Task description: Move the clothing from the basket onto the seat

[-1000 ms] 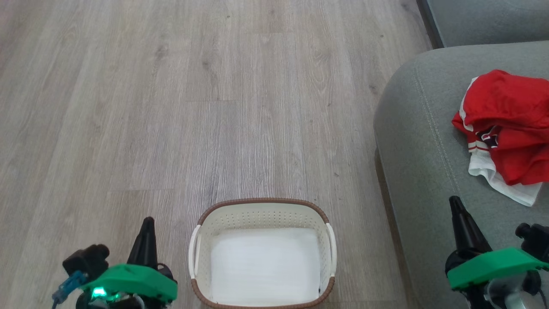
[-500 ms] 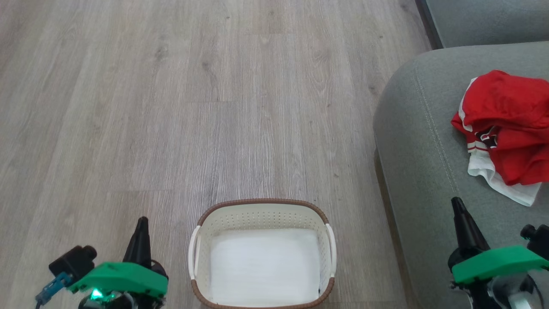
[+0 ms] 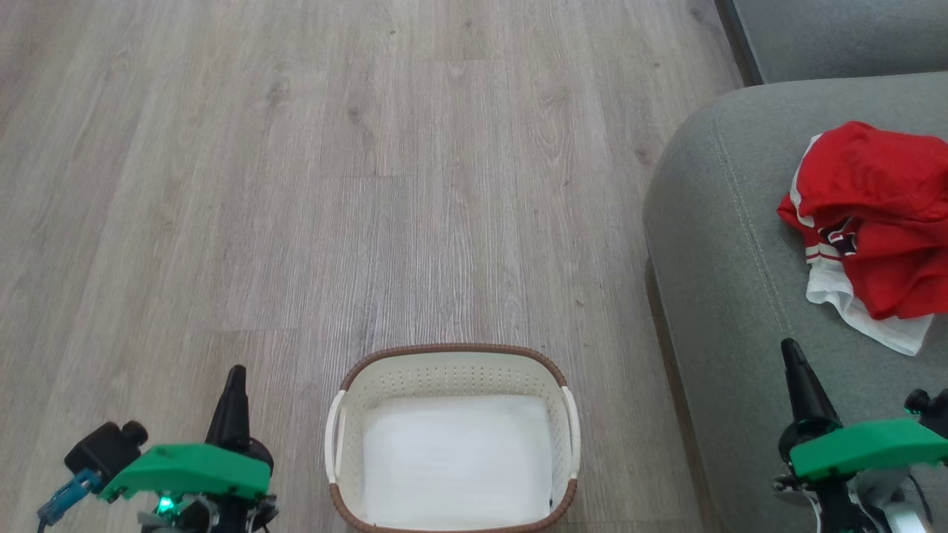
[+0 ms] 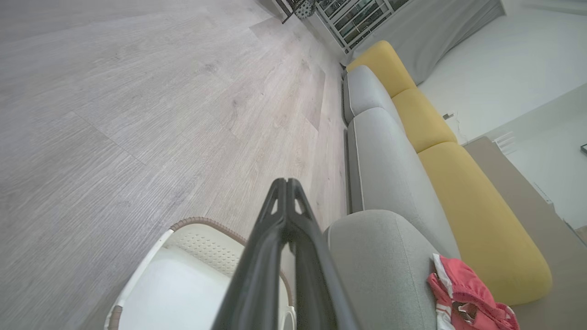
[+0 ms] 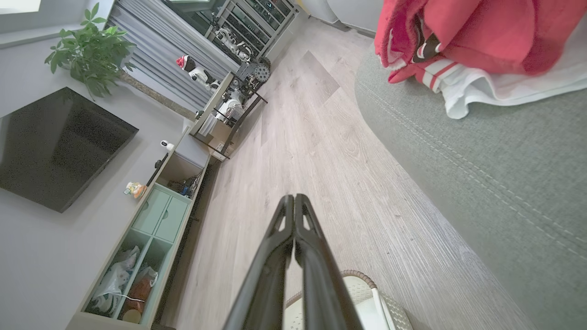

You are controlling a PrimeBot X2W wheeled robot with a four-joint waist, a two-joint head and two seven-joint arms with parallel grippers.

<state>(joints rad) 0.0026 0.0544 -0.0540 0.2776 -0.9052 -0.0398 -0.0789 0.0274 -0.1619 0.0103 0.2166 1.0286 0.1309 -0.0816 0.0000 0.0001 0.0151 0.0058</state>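
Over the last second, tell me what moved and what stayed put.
The left gripper slid outward to its left, away from the basket. The right gripper edged slightly to its right. Both stayed shut and hold nothing, and nothing was grasped or released. The basket stayed in place and empty, and the clothing lies as before on the seat.

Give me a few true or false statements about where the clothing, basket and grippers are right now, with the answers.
1. The clothing lies on the seat. True.
2. The basket holds a garment. False: its inside is bare.
3. The left gripper and the right gripper are both shut, holding nothing. True.
4. The basket stands on the seat. False: it stands on the floor, beside the seat.
5. The right gripper touches the clothing. False: it is apart from it, nearer the robot.
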